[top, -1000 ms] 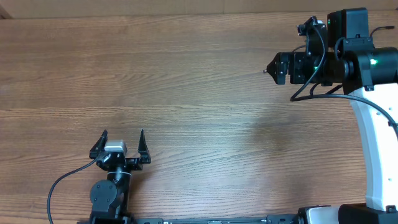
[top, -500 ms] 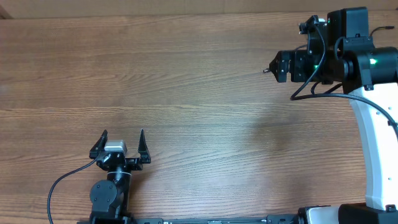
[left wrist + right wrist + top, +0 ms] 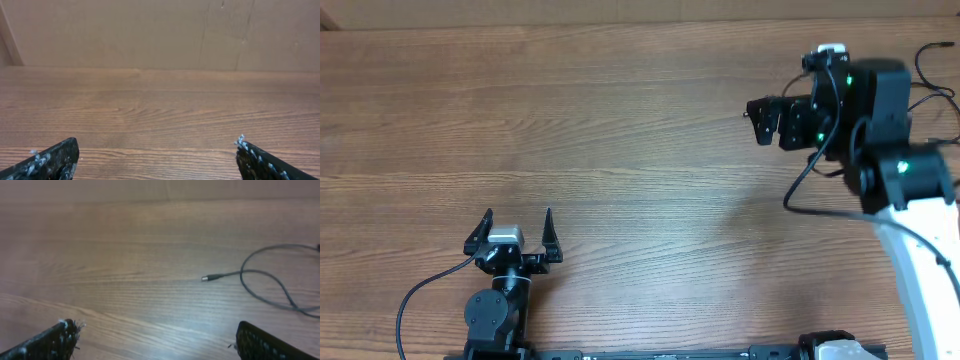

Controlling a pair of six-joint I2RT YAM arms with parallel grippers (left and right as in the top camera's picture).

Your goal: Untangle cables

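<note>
One of the cables [image 3: 222, 275], a thin dark cord with a small metal plug end [image 3: 207, 278], lies looped on the wooden table at the right of the right wrist view. It lies ahead and to the right of my right gripper [image 3: 154, 330], apart from it. That gripper [image 3: 756, 118] is open and empty, hovering at the back right and pointing left. A thin black cord [image 3: 930, 47] shows at the table's far right edge behind the arm. My left gripper [image 3: 518, 215] [image 3: 157, 150] is open and empty near the front left, with only bare wood between its fingers.
The wooden table [image 3: 640, 150] spans the whole view, with a brown wall [image 3: 150, 30] along its back edge. The right arm's white upper link stretches along the right side. A thick black robot wire [image 3: 420, 295] trails from the left arm at the front left.
The right arm has swung, its wrist turning and its elbow moving down and left. Its gripper stays near the same spot at the back right. The left arm has not moved.
</note>
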